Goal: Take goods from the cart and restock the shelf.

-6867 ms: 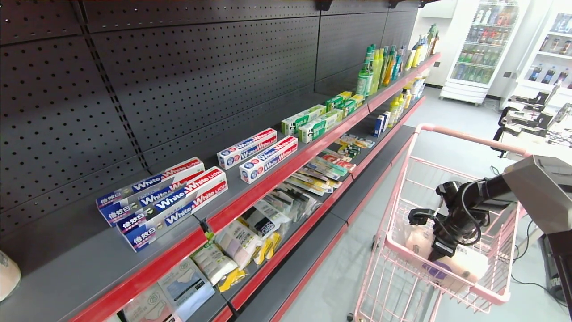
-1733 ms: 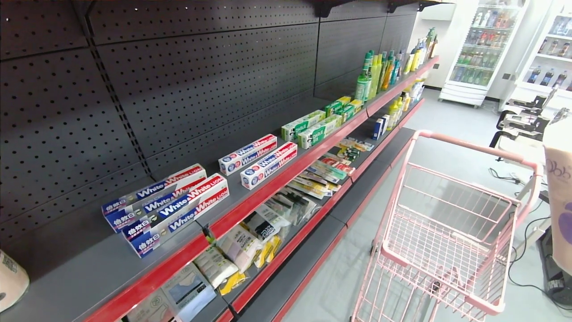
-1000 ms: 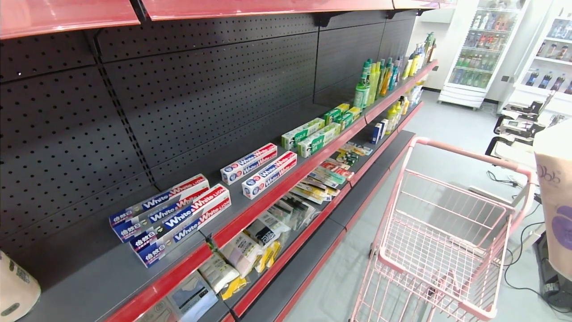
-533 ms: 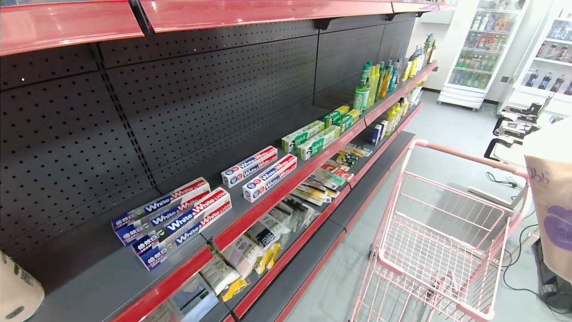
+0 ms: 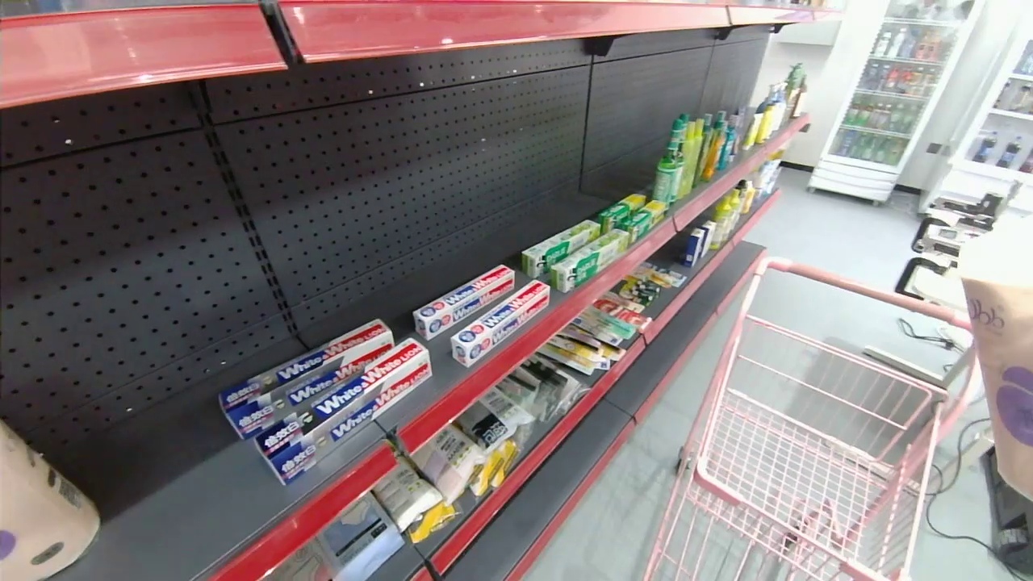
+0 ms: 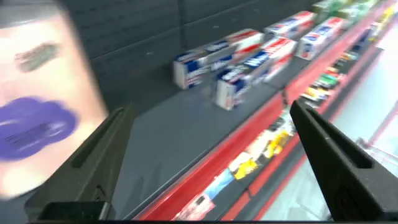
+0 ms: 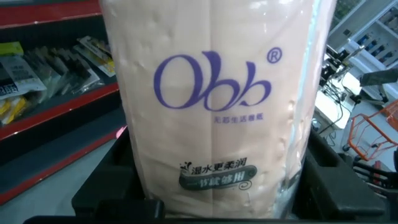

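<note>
— What sits at the far left?
— A shelved pack of paper rolls on the grey shelf, cut off by the picture's edge. My left tool hangs over that shelf with its fingers wide apart, gripping nothing. The pack is a blur beside one finger, and I cannot tell whether they touch. The toothpaste boxes lie to its right.
— And further right?
— The pink cart, its near end cut off. My right tool is clamped on the held pack, raised by the cart's right rim. The pack hides the tool's tips.
</note>
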Robot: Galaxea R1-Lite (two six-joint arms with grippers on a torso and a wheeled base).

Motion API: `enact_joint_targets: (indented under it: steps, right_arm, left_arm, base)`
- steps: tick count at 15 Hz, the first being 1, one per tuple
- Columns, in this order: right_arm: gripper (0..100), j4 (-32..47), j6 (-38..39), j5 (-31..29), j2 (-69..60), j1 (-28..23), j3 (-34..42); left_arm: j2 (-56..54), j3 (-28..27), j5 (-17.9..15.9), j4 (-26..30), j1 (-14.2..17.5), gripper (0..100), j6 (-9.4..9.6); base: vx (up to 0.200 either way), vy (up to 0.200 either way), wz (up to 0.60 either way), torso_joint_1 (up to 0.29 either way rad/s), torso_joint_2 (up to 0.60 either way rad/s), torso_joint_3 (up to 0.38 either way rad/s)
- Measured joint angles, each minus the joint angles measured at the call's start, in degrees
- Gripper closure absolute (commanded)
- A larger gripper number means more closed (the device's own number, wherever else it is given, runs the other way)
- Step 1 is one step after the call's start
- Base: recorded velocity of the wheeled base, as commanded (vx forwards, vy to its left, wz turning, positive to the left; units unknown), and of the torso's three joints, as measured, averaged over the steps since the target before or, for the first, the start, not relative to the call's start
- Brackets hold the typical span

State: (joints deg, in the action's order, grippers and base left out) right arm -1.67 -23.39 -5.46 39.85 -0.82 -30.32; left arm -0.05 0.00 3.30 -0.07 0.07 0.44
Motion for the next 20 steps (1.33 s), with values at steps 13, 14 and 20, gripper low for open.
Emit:
enact_joint_targets:
  steps: [13, 14, 20]
  right_arm:
    - [100, 0.11, -0.57, 0.27, 0.48, 0.0, 0.24]
    - [100, 0.09, -0.57, 0.29, 0.5, 0.0, 0.3]
    - [100, 0.09, -0.94, 0.18, 0.52, -0.02, 0.98]
  left_arm:
    - [0.0, 0.0, 0.02, -0.02, 0.0, 0, 0.0]
    - [0.0, 0.0, 0.0, 0.0, 0.0, 0, 0.0]
    - [0.0, 0.0, 0.02, 0.02, 0.0, 0, 0.0]
  base:
    - [0.0, 0.0, 0.6, 0.003, 0.0, 0.001]
    - [0.0, 0.0, 0.6, 0.002, 0.01, 0.002]
    - [0.0, 0.0, 0.4, 0.002, 0.0, 0.002]
